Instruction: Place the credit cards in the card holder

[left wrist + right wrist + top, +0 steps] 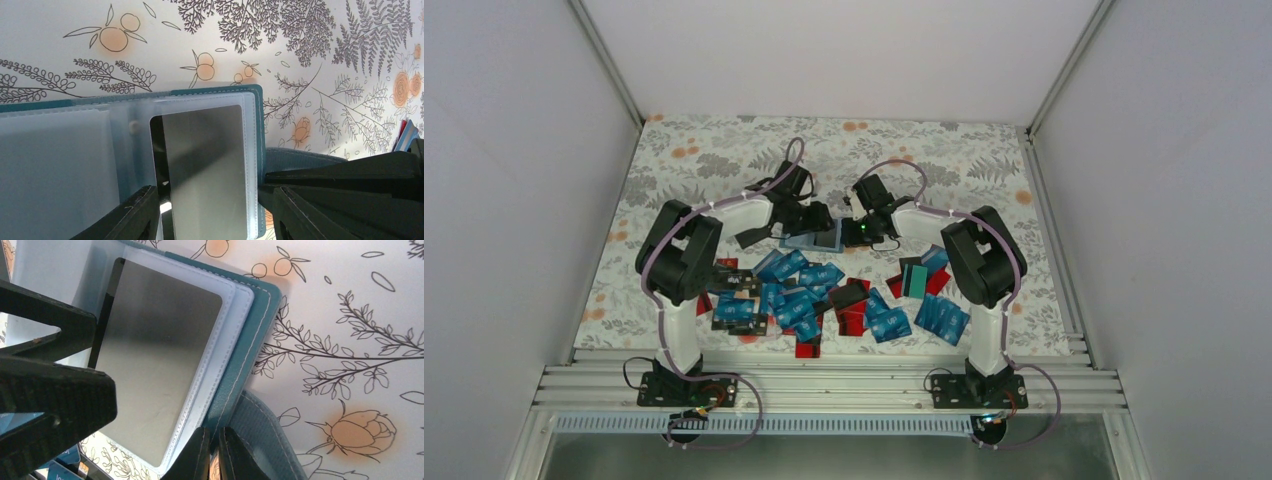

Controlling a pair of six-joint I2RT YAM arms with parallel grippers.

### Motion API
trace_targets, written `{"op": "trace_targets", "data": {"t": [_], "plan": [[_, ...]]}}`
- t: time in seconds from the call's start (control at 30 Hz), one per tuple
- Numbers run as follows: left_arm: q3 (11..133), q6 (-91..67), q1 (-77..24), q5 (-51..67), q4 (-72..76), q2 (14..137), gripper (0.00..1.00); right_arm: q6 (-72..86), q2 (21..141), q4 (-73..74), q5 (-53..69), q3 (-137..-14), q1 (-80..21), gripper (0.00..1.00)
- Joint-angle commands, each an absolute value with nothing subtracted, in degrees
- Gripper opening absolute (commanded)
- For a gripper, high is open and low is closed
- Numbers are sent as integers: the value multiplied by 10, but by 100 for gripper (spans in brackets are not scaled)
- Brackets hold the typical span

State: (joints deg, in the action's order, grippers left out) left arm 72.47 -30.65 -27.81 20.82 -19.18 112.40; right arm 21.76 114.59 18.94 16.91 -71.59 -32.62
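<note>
Floral tablecloth [350, 315] bears the open card holder [250, 340], its cover edge seemingly pinched by the right gripper [214, 435], while the left gripper [214, 197] stands released astride a sleeved card [207, 160].

From my remote station I see a robotics lab test cell: plain white panel walls [504, 200] box in the space on three sides, ribbed aluminium rails [824, 385] carry the bolted bases of two white-and-black robot arms [679, 270], and a floral-printed cloth [714, 150] covers the worktop.
</note>
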Motion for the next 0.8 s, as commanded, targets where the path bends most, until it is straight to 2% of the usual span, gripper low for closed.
{"op": "trace_targets", "data": {"t": [0.0,0.3,0.53,0.77], "plan": [[739,-315,-290,237,-181,1136,56,210,1152,183,171,-726,-332,8],[712,-313,-288,211,-167,1070,57,209,1136,198,169,-736,-331,8],[703,-260,-270,162,-210,988,67,212,1119,208,190,-751,-329,8],[633,-219,-232,156,-213,924,73,208,1100,222,192,-764,-327,8]]}}
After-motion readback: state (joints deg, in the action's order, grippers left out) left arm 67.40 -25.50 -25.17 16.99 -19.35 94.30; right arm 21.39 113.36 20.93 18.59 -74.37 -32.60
